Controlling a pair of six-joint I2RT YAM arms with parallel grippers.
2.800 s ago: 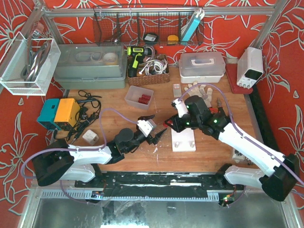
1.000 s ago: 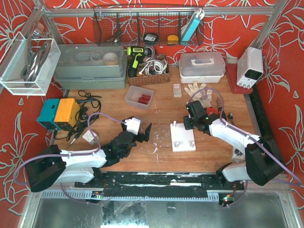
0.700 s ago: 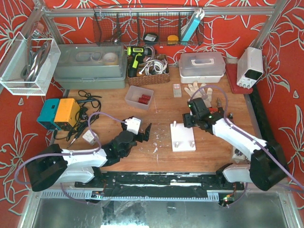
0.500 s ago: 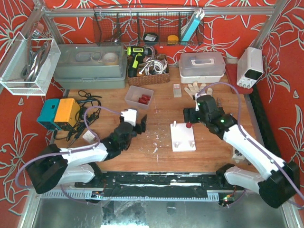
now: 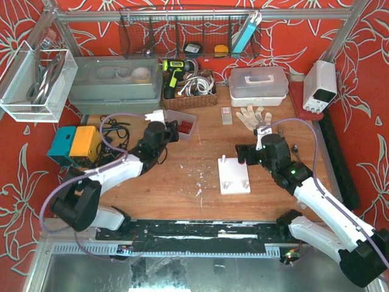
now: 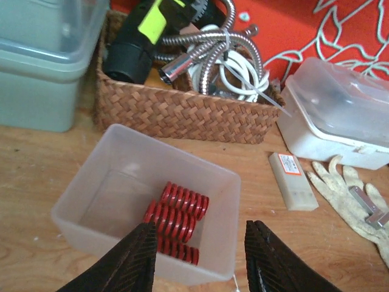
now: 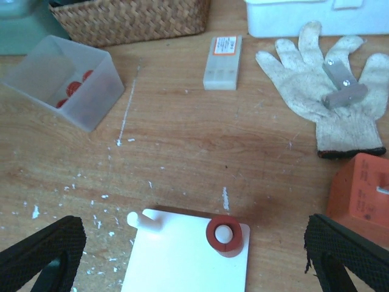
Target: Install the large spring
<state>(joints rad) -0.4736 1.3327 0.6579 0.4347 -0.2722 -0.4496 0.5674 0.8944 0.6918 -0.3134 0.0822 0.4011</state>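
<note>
A clear bin (image 6: pixel 226 182) holds three red springs; the thickest (image 6: pixel 170 220) lies in the middle. My left gripper (image 6: pixel 200 230) hovers over the bin's near left side, jaws apart with nothing between them. The bin (image 5: pixel 182 117) and left gripper (image 5: pixel 168 131) also show from above. On the white peg plate (image 7: pixel 182 267) a red spring (image 7: pixel 223 236) sits over the back right peg, and the back left peg (image 7: pixel 143 220) is bare. My right gripper (image 7: pixel 193 234) stands wide open above the plate, touching nothing. From above, the right gripper (image 5: pixel 244 153) hides that spring.
Behind the bin stand a wicker basket (image 6: pixel 182 112) with a drill and hoses, a green lidded tub (image 6: pixel 36 79) and a white lidded box (image 6: pixel 340 115). A small white cartridge (image 7: pixel 221 62), a work glove (image 7: pixel 316 103) and an orange block (image 7: pixel 361 188) lie nearby.
My right gripper opened, left the red spring on the peg and drew back. My left arm swung forward and a little left, up to the bin, and its jaws narrowed.
</note>
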